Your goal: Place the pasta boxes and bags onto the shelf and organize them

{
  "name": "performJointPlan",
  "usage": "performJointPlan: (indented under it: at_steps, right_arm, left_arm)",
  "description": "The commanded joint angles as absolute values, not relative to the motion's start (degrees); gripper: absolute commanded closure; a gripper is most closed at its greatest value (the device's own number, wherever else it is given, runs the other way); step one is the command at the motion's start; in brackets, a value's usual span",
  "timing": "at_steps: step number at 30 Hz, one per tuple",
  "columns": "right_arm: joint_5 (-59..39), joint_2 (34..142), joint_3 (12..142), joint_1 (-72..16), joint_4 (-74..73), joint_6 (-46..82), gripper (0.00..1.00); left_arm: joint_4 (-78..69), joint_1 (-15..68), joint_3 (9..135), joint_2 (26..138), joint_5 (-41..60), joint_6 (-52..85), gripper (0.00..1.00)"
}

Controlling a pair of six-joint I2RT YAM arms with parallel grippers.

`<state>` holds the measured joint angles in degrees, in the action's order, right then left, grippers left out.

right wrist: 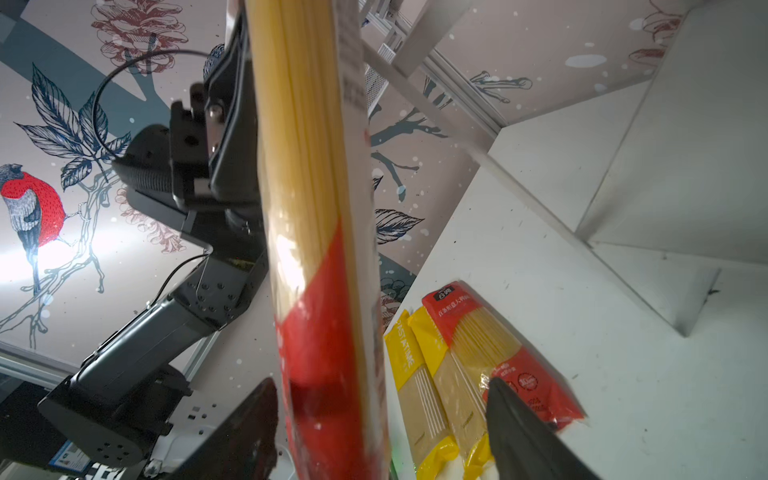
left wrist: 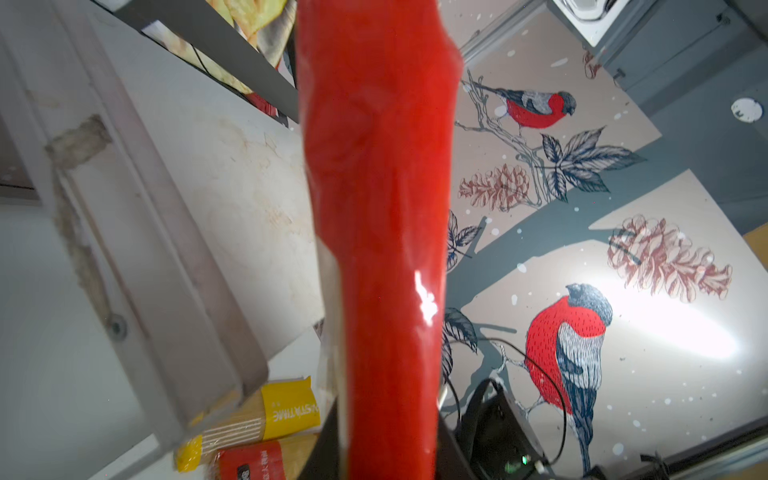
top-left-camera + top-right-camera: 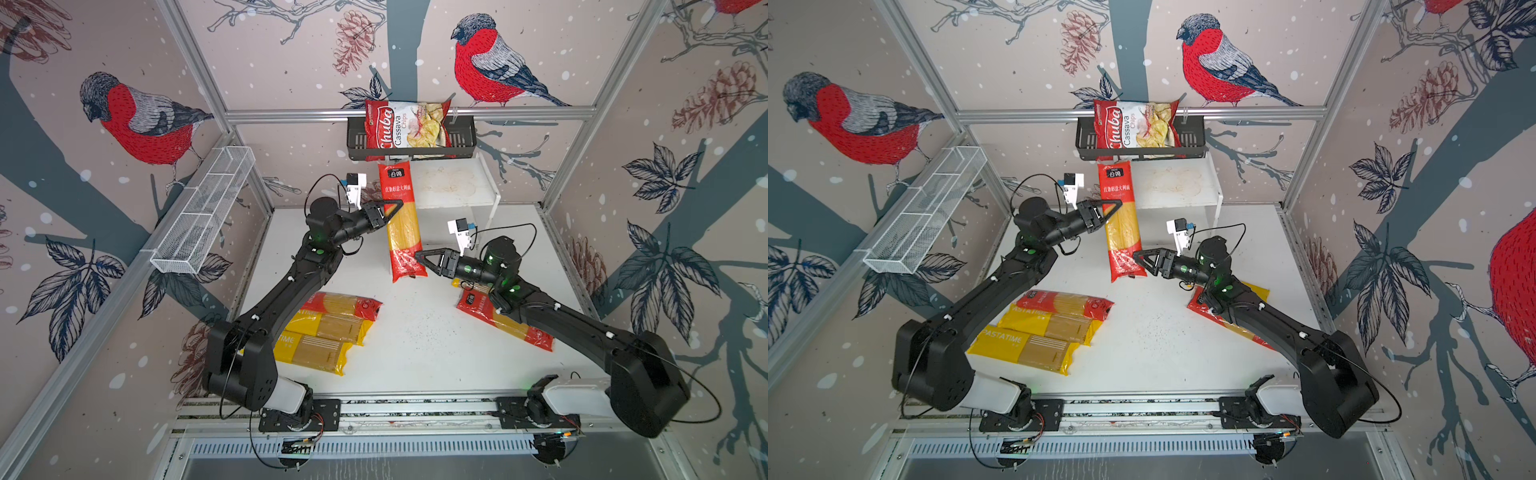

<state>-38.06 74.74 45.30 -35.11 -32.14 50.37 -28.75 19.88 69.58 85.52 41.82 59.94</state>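
Red-ended pack (image 3: 402, 224) in L claw (image 3: 396, 206), tip by basket (image 3: 462, 143) over shelf (image 3: 453, 185).

One red-ended spaghetti pack (image 3: 402, 220) hangs tilted, far end by white shelf (image 3: 457, 187); three packs (image 3: 328, 328) lie left; two packs (image 3: 536, 336) right.

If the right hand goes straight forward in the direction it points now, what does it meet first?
The red lower end of the spaghetti pack that the left hand holds up. The right hand is open, and in the right wrist view the pack stands between its fingers; how deep it sits is unclear.
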Motion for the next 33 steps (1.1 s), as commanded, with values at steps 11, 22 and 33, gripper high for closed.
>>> performJointPlan:
  at_steps: [11, 22, 33]
  right_arm:
    - [-35.60, 75.36, 47.36, -37.95, -42.01, 56.82, 0.44]
    - [-31.93, 76.04, 49.37, -35.93, -48.03, 64.63, 0.83]
    - [-27.44, 75.82, 55.70, -34.81, -39.40, 70.24, 0.90]
  left_arm:
    - [-27.24, 21.26, 77.96, 90.75, 37.63, 63.84, 0.93]
    - [-16.53, 21.53, 83.14, 91.39, 34.32, 57.44, 0.48]
    - [-4.80, 20.50, 78.46, 82.35, 26.79, 47.09, 0.33]
